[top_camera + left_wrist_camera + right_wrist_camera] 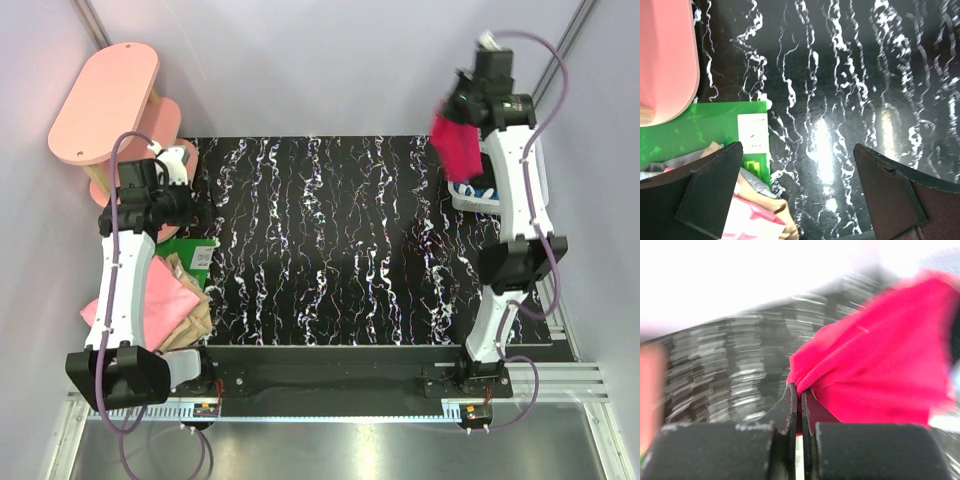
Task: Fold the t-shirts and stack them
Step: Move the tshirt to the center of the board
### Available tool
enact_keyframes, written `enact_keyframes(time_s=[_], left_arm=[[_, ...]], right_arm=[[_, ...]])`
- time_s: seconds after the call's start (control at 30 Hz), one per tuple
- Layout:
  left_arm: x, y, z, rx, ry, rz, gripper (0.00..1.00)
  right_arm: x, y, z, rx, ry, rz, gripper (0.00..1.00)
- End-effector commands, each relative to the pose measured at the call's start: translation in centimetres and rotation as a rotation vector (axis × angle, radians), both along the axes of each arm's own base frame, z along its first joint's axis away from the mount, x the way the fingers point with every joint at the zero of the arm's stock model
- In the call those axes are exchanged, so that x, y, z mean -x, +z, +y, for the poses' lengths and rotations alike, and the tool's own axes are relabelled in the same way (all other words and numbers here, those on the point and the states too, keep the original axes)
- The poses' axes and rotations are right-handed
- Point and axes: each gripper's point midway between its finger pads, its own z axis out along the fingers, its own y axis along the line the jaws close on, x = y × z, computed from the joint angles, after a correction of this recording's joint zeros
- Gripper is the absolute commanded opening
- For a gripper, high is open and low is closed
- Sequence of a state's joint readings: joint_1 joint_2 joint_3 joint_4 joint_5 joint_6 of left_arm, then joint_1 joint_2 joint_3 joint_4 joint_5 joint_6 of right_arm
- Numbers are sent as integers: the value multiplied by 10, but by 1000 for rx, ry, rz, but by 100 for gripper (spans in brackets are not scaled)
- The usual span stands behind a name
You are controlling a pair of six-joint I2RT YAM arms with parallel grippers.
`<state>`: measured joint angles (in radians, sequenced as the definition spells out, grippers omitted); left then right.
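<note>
Right gripper (800,392), clamped on the crimson-pink t-shirt (455,145), holds it aloft above the counter's (330,250) far right corner. Left gripper (797,147) hangs spread wide and empty near a light pink t-shirt (160,305) and a tan t-shirt (198,305) heaped at the left edge.

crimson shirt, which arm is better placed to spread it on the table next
Probably right: the right gripper is shut on the crimson shirt, held up; the left gripper is open at the opposite side.

The black veined table (350,250) bears a green folder (192,252) under t-shirts (165,305) at left, a white basket (468,200) at right.
</note>
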<state>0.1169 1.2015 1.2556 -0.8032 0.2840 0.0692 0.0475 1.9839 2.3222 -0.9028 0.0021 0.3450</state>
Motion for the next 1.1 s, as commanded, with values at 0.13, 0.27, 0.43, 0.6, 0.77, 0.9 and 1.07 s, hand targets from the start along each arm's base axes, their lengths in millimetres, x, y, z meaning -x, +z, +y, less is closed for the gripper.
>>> enact_keyframes(time_s=[0.13, 0.27, 0.43, 0.6, 0.77, 0.9, 1.07], left_arm=[[3, 47, -12, 125, -45, -127, 99], [12, 49, -12, 112, -52, -134, 99], [21, 53, -15, 114, -60, -144, 99], [26, 59, -17, 118, -67, -162, 99], [31, 59, -24, 143, -95, -153, 99], [36, 63, -30, 155, -132, -162, 99], [41, 68, -36, 165, -170, -170, 99]], right_arm=[[156, 138, 191, -25, 553, -259, 0], [192, 101, 239, -4, 675, -165, 0], [184, 44, 231, 53, 608, -74, 0], [190, -25, 231, 74, 616, 61, 0], [196, -52, 242, 35, 659, 126, 0], [204, -49, 247, -5, 686, 128, 0], [236, -35, 258, -44, 761, 111, 0]])
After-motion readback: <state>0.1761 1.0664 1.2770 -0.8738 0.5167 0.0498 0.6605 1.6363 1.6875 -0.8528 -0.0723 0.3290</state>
